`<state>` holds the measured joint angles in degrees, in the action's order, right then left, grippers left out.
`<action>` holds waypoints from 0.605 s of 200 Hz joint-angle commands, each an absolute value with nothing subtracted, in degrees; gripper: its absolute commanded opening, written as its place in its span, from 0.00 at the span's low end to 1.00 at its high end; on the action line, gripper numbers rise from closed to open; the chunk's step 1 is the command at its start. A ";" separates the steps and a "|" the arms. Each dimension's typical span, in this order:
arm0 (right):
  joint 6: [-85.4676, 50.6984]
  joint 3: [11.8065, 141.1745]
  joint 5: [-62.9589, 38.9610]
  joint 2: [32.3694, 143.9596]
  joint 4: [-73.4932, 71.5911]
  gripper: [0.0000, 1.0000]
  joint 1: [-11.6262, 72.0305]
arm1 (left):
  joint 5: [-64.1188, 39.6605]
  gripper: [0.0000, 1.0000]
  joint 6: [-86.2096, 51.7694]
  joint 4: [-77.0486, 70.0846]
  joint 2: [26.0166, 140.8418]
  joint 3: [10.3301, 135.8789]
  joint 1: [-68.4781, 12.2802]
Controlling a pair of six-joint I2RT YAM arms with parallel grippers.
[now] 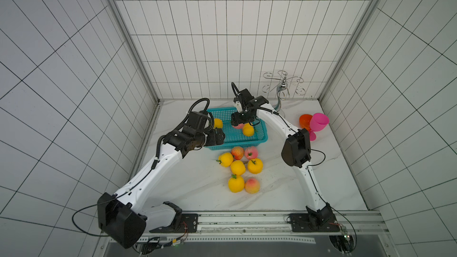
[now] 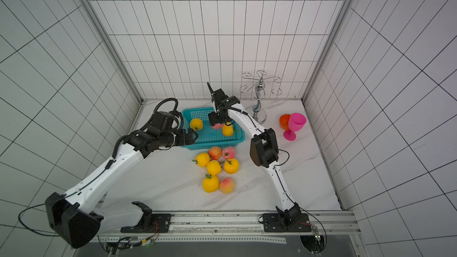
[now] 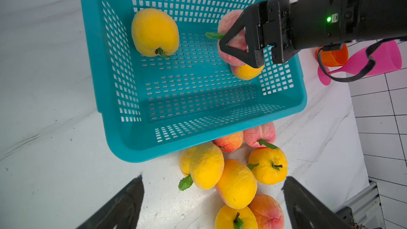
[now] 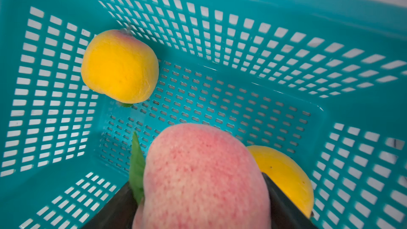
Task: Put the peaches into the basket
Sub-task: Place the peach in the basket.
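My right gripper (image 1: 239, 120) is clamped on a pink-blushed peach (image 4: 202, 172), holding it down inside the turquoise basket (image 3: 114, 128) toward the basket's right end. It sits close over a yellow peach (image 3: 246, 72) that lies there, and I cannot tell whether the two touch. A second yellow peach (image 3: 155, 31) rests at the basket's left end. My left gripper (image 2: 191, 138) hangs over the basket's near left corner, jaws spread wide with nothing between them. Seven more peaches (image 1: 238, 166) lie bunched on the table (image 1: 185, 181) just outside the basket's near wall, the two closest right up against it.
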<state>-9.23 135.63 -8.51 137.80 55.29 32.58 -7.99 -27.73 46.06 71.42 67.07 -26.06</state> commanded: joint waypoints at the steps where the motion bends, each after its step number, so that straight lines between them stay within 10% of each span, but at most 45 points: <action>1: -7.12 139.02 -9.24 140.21 54.77 0.71 31.94 | -8.88 0.97 -28.36 45.00 71.30 66.85 -25.40; 121: -6.43 139.22 -9.55 143.17 55.25 0.71 31.82 | -9.67 0.96 -30.19 44.74 71.39 64.68 -24.41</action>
